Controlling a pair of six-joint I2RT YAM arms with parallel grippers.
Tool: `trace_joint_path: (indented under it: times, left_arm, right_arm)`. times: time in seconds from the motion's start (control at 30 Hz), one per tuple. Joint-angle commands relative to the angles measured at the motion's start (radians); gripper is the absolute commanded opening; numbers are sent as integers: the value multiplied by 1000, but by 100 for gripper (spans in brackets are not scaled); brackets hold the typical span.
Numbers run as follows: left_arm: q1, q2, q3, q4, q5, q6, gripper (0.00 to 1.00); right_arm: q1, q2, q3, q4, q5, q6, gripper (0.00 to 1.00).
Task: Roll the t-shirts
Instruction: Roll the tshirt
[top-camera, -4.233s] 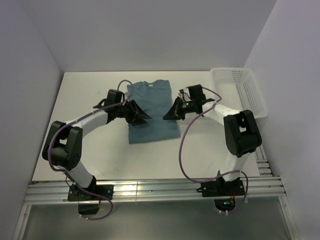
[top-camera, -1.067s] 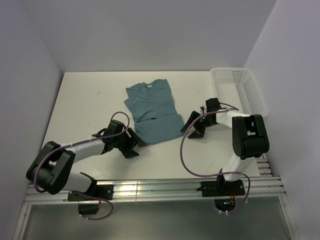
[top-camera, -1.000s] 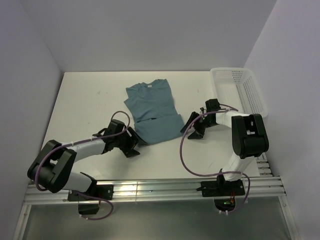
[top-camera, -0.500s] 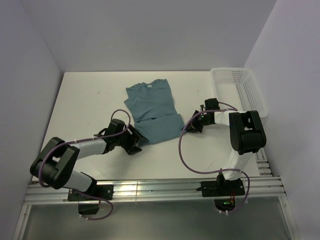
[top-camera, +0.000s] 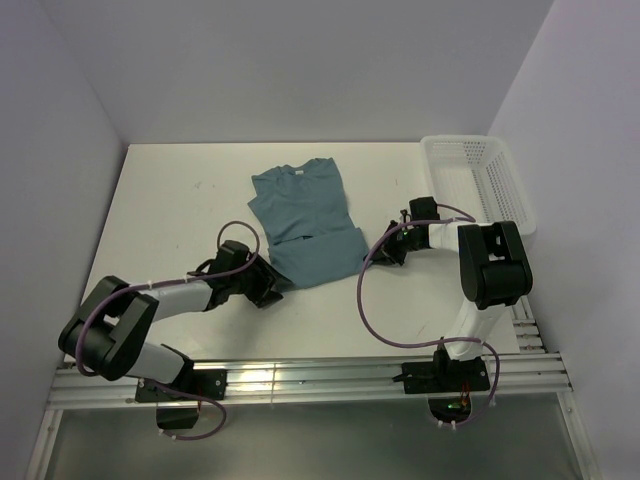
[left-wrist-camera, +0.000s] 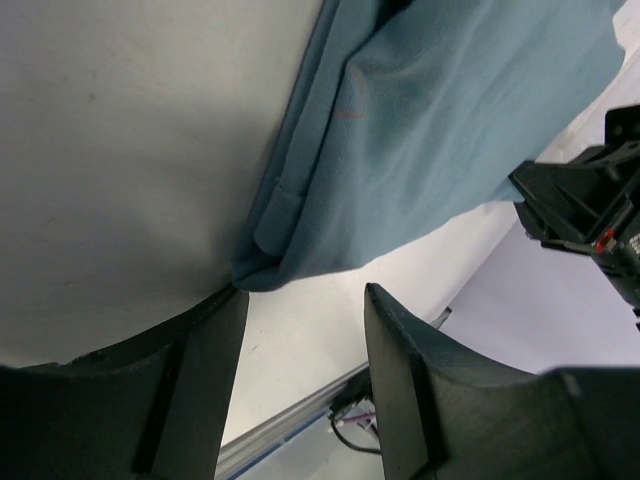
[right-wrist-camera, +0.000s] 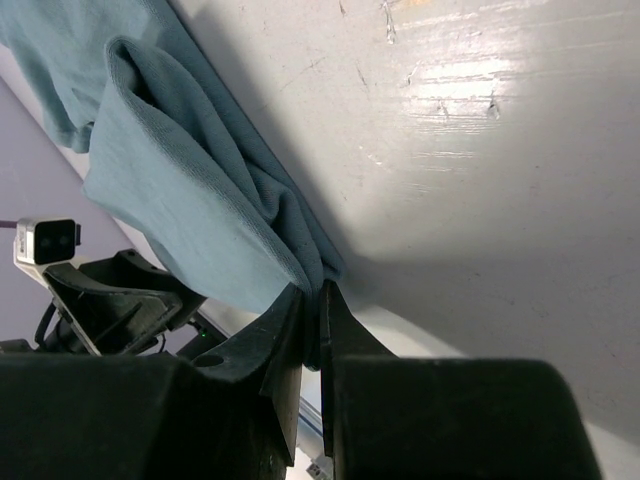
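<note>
Standing over the wide white bench, I see the largest thing on it is a plain dusty teal-blue short-sleeved t-shirt. It lies flat near the middle, collar toward the far wall and hem toward the arms, with its sides folded in so it makes a narrow strip.

The cloth looks thin, soft and light. I would expect it to sag, wrinkle and slide on the smooth top rather than hold any shape. The two hem corners seem the sensible places to take it, one per arm, so the edge stays level as the roll begins.

Off at the far right corner sits a white plastic mesh basket, well apart from the shirt. I can make out nothing inside it.

The black left gripper sits low at the shirt's near left corner. Its fingers are spread, and the doubled hem corner reaches just to the tip of one finger without being caught between them. The black right gripper is at the near right corner, its fingers pressed almost together and pinching a bunched tip of the teal cloth, which lifts off the bench there. By my reckoning the roll itself has not yet begun.
</note>
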Motion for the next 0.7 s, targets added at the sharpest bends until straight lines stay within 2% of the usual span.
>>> trace_joint_path:
  times: [0.0, 0.2, 0.37, 0.57, 0.6, 0.67]
  left_arm:
    - [-2, 1, 15, -133, -158, 34, 58]
    - [7, -8, 9, -159, -174, 29, 60]
    - [12, 52, 33, -162, -160, 37, 52]
    - [15, 116, 81, -154, -137, 66, 32]
    - [17, 121, 102, -165, -137, 73, 15]
    - [23, 116, 134, -226, -149, 96, 0]
  right_arm:
    - [-2, -5, -8, 12, 3, 1, 8]
    - [-2, -2, -6, 15, -8, 3, 8]
    - [-2, 6, -3, 18, -12, 6, 8]
    - [-2, 5, -8, 12, -15, 6, 7]
    - [-3, 3, -6, 10, -15, 8, 7]
    - [-2, -6, -3, -11, -17, 3, 5]
